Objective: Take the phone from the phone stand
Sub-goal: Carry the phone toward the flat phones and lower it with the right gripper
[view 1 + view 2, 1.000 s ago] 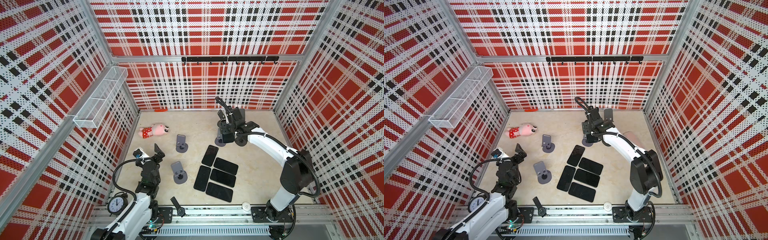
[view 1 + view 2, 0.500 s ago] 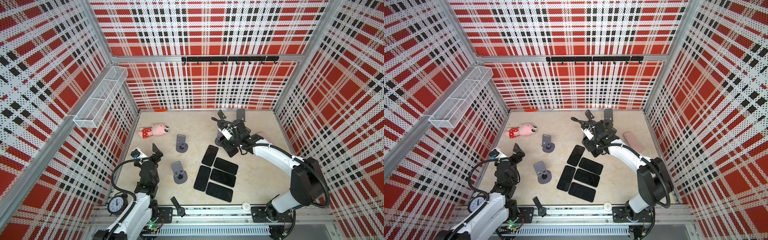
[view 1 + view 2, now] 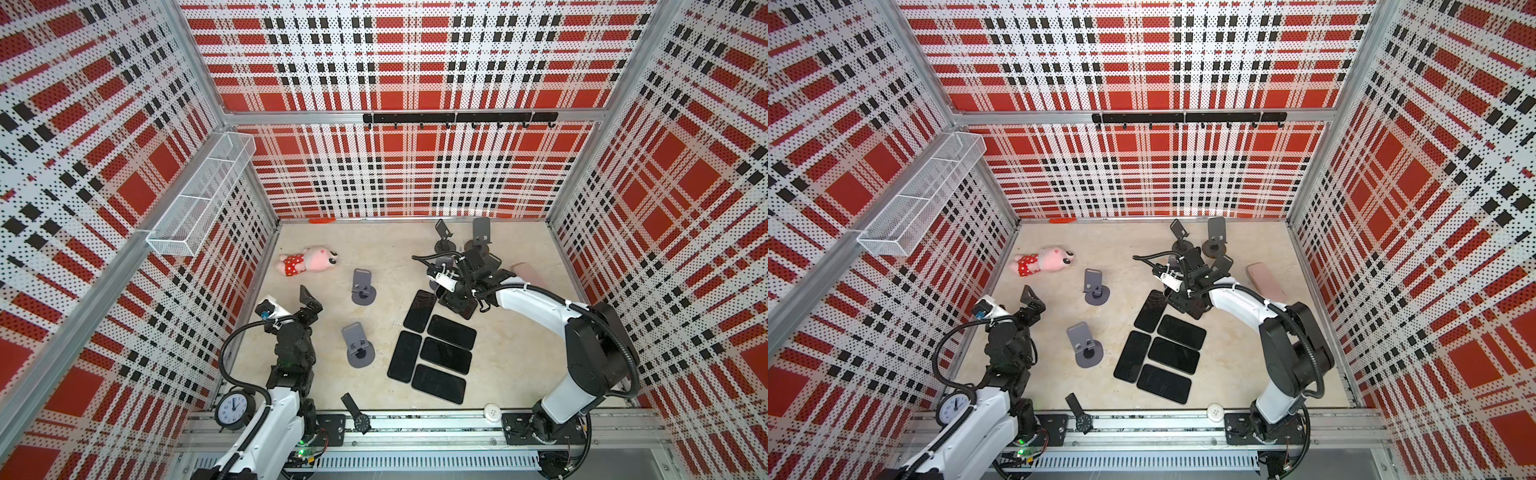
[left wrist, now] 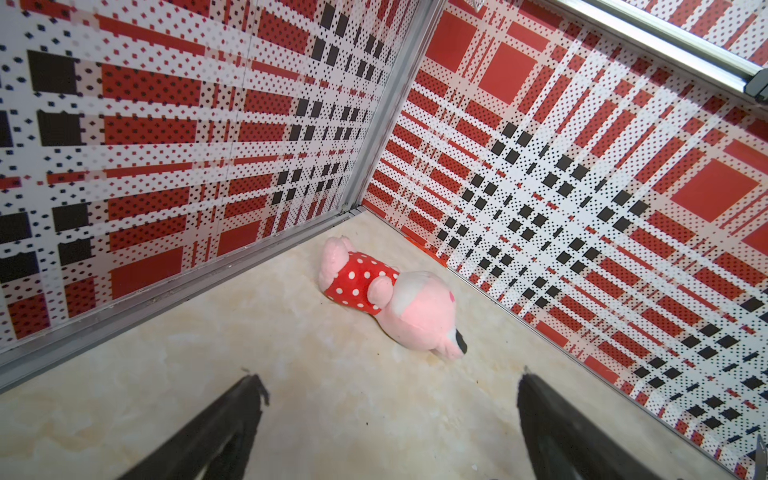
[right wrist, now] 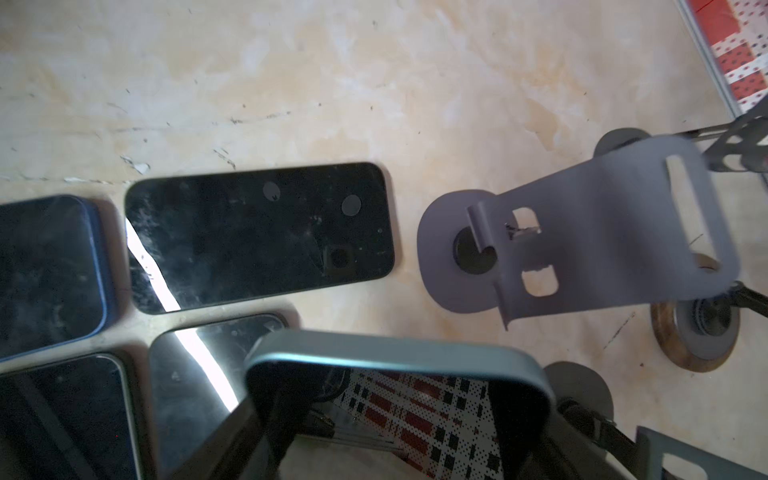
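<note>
Hanging low over the table [image 3: 511,374], a teal-edged phone [image 5: 407,395] is gripped across its width by the right jaws, which are closed on its two long edges. No stand is touching it. It is carried at the back end of a tidy block of phones, judged to be so that it can be laid in the free place beside the rearmost one. An empty grey stand [image 5: 582,241] is seen just beside it, and the lifting-off part of the task is judged to be done, with only the laying down left.

The left jaws are spread as wide as they go and nothing is held in them. The left arm [image 3: 291,353] is parked by the left wall, well apart from the phones, presumably so that the right arm [image 3: 536,305] is not obstructed.

Six phones are counted: the held one and five flat phones [image 3: 445,355] laid edge to edge on the table. Of stands, two are set left of the phones [image 3: 363,286], two by the back wall [image 3: 480,235], and at least one more beside the right wrist [image 3: 1223,262]. Others may be hidden under the arm.

One plush toy [image 3: 309,262], one alarm clock [image 3: 232,409], one wristwatch [image 3: 357,415] and one pink slab [image 3: 1265,282] are also counted. What the slab is cannot be told.
</note>
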You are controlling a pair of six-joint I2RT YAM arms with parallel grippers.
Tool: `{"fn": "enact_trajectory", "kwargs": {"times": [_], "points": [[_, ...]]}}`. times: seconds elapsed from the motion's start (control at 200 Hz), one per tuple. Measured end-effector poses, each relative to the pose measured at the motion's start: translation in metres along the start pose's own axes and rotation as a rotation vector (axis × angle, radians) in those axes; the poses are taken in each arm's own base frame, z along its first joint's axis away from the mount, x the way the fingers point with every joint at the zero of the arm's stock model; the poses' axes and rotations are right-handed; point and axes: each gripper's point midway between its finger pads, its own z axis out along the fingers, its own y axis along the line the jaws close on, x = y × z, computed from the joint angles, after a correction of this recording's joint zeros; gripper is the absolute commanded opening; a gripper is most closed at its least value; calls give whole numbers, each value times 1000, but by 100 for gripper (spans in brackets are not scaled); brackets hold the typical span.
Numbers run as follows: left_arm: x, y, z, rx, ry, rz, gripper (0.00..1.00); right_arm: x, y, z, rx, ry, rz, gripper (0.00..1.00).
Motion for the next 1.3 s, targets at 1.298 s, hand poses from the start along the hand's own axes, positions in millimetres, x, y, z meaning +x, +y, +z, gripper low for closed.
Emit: {"fn": "enact_trajectory", "kwargs": {"times": [1.298], "points": [[-2,-2,0,22,2,-16,98,49,8,49,-97,225,-107,73]]}}
